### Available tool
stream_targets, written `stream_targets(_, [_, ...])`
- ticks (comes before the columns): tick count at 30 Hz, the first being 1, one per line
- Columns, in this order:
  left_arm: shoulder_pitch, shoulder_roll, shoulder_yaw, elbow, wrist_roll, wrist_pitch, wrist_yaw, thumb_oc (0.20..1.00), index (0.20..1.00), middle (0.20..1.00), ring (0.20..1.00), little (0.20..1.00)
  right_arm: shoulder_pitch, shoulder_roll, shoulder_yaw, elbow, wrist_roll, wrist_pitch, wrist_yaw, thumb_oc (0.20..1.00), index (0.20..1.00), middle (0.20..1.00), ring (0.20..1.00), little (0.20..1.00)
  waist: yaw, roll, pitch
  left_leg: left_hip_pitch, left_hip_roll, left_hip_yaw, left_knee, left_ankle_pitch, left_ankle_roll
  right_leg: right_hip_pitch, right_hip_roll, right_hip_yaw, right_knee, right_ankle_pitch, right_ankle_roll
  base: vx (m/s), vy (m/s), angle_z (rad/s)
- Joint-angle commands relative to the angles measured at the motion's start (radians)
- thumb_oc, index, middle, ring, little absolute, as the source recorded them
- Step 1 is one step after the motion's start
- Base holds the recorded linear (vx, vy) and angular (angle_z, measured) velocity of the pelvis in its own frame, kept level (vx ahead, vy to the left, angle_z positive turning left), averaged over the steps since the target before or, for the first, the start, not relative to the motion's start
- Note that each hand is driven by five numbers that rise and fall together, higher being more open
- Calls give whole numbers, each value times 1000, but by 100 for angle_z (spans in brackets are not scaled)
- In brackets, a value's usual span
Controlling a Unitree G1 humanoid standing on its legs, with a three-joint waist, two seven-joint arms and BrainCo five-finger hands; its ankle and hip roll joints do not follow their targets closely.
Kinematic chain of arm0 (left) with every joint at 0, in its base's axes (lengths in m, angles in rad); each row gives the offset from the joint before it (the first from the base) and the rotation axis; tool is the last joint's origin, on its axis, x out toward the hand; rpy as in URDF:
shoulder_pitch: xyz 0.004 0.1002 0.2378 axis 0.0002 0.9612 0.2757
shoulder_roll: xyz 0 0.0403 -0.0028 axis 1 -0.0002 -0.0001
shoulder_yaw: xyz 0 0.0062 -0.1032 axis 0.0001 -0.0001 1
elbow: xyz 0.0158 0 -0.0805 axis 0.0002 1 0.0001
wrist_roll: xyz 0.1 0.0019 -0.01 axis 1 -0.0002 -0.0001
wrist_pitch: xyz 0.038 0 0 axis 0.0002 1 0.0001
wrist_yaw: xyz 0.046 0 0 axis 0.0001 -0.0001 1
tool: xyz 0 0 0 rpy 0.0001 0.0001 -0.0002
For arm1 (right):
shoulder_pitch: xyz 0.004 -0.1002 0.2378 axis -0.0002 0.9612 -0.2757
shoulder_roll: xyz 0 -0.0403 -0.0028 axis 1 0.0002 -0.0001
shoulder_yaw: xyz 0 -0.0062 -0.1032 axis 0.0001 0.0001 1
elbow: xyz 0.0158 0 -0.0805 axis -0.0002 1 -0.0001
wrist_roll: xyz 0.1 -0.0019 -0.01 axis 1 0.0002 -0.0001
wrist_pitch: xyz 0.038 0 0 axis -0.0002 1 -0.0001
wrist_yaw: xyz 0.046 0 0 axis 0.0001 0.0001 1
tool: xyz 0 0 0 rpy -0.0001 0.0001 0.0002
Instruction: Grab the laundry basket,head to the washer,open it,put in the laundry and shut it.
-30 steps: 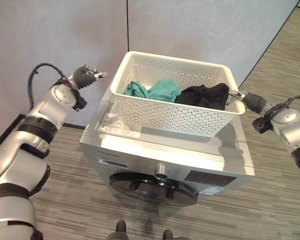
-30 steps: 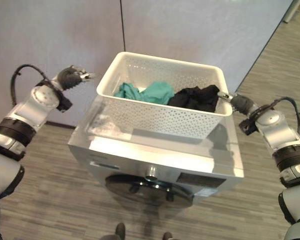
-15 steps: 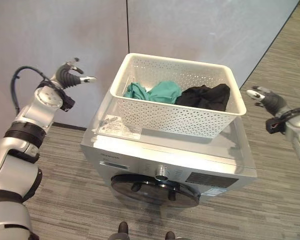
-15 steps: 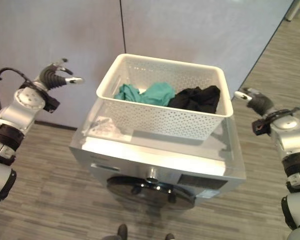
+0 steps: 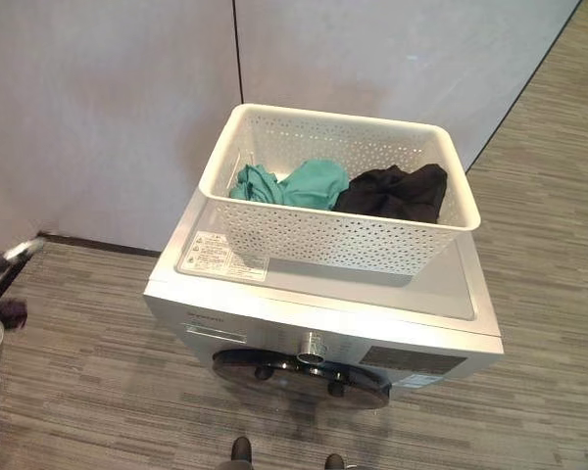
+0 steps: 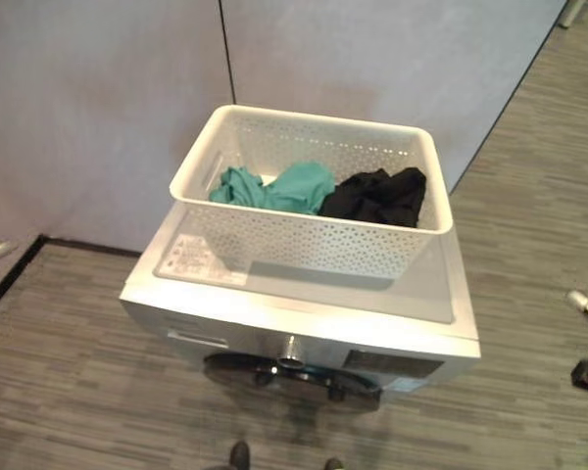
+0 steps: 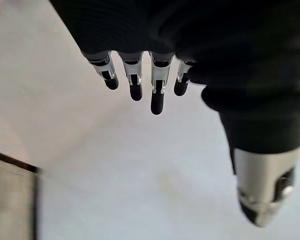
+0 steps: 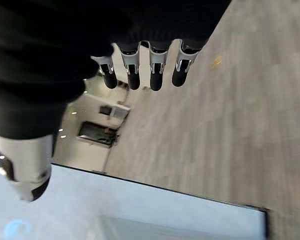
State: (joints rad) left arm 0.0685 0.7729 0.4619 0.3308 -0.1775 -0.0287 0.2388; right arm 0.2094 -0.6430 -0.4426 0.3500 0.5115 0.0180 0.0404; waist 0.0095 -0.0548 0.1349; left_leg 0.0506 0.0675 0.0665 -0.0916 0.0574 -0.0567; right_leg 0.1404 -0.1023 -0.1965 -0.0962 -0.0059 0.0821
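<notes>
The basket [image 5: 339, 186] of laundry [image 5: 341, 186] sits on the washer [image 5: 323, 294], towards its back edge. Its round door [image 5: 301, 365] faces front, below, midway between both empty, straight-fingered hands: left [image 7: 140, 80], right [image 8: 145, 70].

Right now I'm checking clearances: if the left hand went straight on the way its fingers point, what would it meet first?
Probably the pale wall: past the left hand, its straight fingers point at that plain surface with nothing between, though depth is unclear.

laundry basket [image 5: 339, 235] atop the washer [image 5: 323, 313], laundry [image 5: 343, 188] inside, wall [image 5: 108, 108] behind
</notes>
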Motion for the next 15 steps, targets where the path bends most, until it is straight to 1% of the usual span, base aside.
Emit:
stream_targets(1, [-3, -30, 5, -3, -52, -47, 16, 1000, 1000, 1000, 1000, 1000, -10, 9, 70, 30, -93, -5, 18, 1000, 1000, 1000, 1000, 1000, 31, 10, -32, 41, 54, 20, 50, -115, -8, -22, -34, -44, 21, -20, 37, -23, -39, -6])
stream_targets(5, [37, -138, -47, 22, -111, -46, -7, 1000, 1000, 1000, 1000, 1000, 18, 91, 117, 182, -84, 13, 40, 1000, 1000, 1000, 1000, 1000, 35, 4, -24, 32, 54, 9, 49, -107, -8, -20, -32, -52, 15, -19, 31, -15, -41, 2])
stream_targets(6, [48, -159, -60, 22, -118, -43, -15, 1000, 1000, 1000, 1000, 1000, 22, 105, 127, 218, -86, 19, 46, 1000, 1000, 1000, 1000, 1000, 37, 3, -23, 30, 53, 6, 48, -104, -8, -19, -32, -54, 15, -19, 29, 0, 0, 0])
stream_targets(7, [49, -160, -60, 21, -118, -43, -15, 1000, 1000, 1000, 1000, 1000, 21, 103, 128, 222, -85, 17, 47, 1000, 1000, 1000, 1000, 1000, 35, 3, -24, 30, 53, 5, 47, -104, -8, -19, -32, -55, 15, -19, 29, -15, -31, 4])
stream_targets(8, [52, -209, -105, 36, -118, -42, -25, 1000, 1000, 1000, 1000, 1000, 8, 134, 183, 341, -109, 28, 67, 1000, 1000, 1000, 1000, 1000, 43, 1, -19, 25, 52, -1, 43, -98, -8, -17, -31, -61, 13, -19, 26, -17, -37, 6])
stream_targets(9, [47, -227, -121, 47, -129, -44, -28, 1000, 1000, 1000, 1000, 1000, 2, 148, 208, 388, -110, 29, 74, 1000, 1000, 1000, 1000, 1000, 45, 0, -19, 20, 51, -5, 42, -95, -8, -20, -31, -64, 13, -18, 25, -18, -36, 9])
stream_targets(10, [47, -227, -121, 47, -129, -44, -28, 1000, 1000, 1000, 1000, 1000, 2, 148, 209, 389, -110, 28, 74, 1000, 1000, 1000, 1000, 1000, 44, -1, -20, 19, 51, -6, 42, -95, -8, -20, -31, -64, 13, -18, 25, -24, -44, 11])
stream_targets(11, [27, -272, -178, 99, -142, -42, -33, 1000, 1000, 1000, 1000, 1000, -36, 187, 298, 531, -137, 33, 86, 1000, 1000, 1000, 1000, 1000, 55, -2, -15, 11, 50, -14, 45, -91, -8, -22, -29, -69, 13, -17, 21, -21, -54, 12])
stream_targets(12, [9, -293, -213, 146, -139, -41, -37, 1000, 1000, 1000, 1000, 1000, -63, 214, 350, 614, -164, 30, 92, 1000, 1000, 1000, 1000, 1000, 62, 0, -10, 10, 52, -19, 50, -95, -9, -20, -27, -69, 14, -20, 20, -28, -52, 13])
stream_targets(13, [7, -292, -213, 148, -139, -42, -37, 1000, 1000, 1000, 1000, 1000, -66, 215, 350, 617, -163, 28, 92, 1000, 1000, 1000, 1000, 1000, 61, -1, -10, 6, 51, -20, 50, -91, -8, -23, -28, -70, 13, -17, 20, -19, -38, 17])
stream_targets(14, [-1, -310, -247, 190, -143, -40, -45, 1000, 1000, 1000, 1000, 1000, -81, 236, 386, 671, -174, 37, 102, 1000, 1000, 1000, 1000, 1000, 63, -1, -8, 1, 51, -25, 55, -91, -8, -26, -27, -70, 13, -18, 18, -47, -44, 13])
stream_targets(15, [-28, -351, -323, 313, -163, -30, -72, 1000, 1000, 1000, 1000, 1000, -127, 276, 447, 774, -182, 43, 103, 1000, 1000, 1000, 1000, 1000, 71, 5, -1, -9, 52, -32, 75, -92, -8, -31, -23, -66, 13, -18, 13, -40, -46, 6])
